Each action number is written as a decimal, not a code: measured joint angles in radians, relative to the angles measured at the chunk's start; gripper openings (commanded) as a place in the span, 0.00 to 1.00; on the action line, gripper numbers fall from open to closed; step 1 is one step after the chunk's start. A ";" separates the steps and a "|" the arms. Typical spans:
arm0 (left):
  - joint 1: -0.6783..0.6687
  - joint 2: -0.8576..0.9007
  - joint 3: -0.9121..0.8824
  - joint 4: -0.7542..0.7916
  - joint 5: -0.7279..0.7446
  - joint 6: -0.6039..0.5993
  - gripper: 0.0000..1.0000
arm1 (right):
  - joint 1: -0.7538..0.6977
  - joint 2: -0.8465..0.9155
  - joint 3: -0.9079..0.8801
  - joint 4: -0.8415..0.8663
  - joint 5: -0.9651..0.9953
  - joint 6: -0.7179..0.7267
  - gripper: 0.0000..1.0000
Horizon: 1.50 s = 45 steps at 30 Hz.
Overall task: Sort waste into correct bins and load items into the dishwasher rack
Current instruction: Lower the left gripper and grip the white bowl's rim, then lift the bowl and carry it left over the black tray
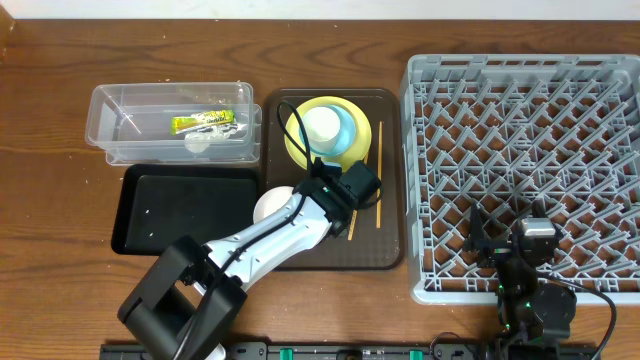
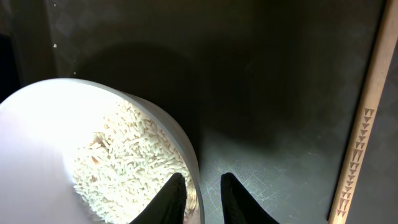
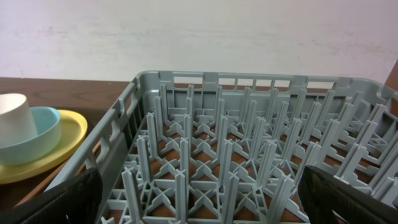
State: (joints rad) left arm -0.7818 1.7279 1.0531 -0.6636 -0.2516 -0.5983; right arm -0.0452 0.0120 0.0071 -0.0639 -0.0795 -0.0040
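The white bowl (image 1: 270, 206) with white rice-like scraps (image 2: 130, 162) stands at the left front of the dark brown serving tray (image 1: 385, 245). My left gripper (image 1: 298, 200) is part open around the white bowl's (image 2: 37, 124) rim, one finger inside and one outside (image 2: 203, 178). The yellow plate (image 1: 296, 140) holds the light blue bowl (image 1: 350, 128) and the white cup (image 1: 322, 125). Two chopsticks (image 1: 378, 165) lie on the serving tray's right; one shows in the left wrist view (image 2: 360, 137). My right gripper (image 3: 202, 199) is open over the grey rack's (image 1: 620, 180) front.
The clear tub (image 1: 110, 100) at the back left holds the yellow-green wrapper (image 1: 205, 123) and a white crumpled napkin (image 1: 197, 143). The shallow black tray (image 1: 180, 210) lies in front of it, next to the white bowl. The plate stack also shows in the right wrist view (image 3: 68, 134).
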 measured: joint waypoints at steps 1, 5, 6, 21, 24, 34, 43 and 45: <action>0.000 0.000 0.000 0.000 -0.002 0.000 0.23 | 0.000 0.000 0.000 0.000 0.000 0.000 0.99; 0.000 0.000 0.000 0.000 -0.003 0.000 0.23 | 0.000 0.000 0.000 0.000 0.000 0.000 0.99; 0.000 0.000 -0.002 0.001 -0.002 0.000 0.23 | 0.000 0.000 0.000 0.000 0.000 0.000 0.99; 0.000 0.000 -0.034 0.037 -0.003 -0.005 0.11 | 0.000 0.000 0.000 0.000 0.000 0.000 0.99; 0.000 0.000 -0.034 0.037 -0.007 -0.003 0.09 | 0.000 0.000 0.000 0.000 0.000 0.000 0.99; 0.000 0.000 -0.034 0.031 -0.010 -0.003 0.06 | 0.000 0.000 0.000 0.000 0.000 0.000 0.99; -0.003 -0.043 -0.034 -0.024 0.015 -0.003 0.06 | 0.000 0.000 0.000 0.000 0.000 0.000 0.99; -0.003 -0.079 -0.034 -0.033 0.029 -0.003 0.06 | 0.000 0.000 0.000 0.000 0.000 0.000 0.99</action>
State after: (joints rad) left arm -0.7845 1.6493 1.0195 -0.6964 -0.2226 -0.6018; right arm -0.0452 0.0120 0.0067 -0.0639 -0.0795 -0.0040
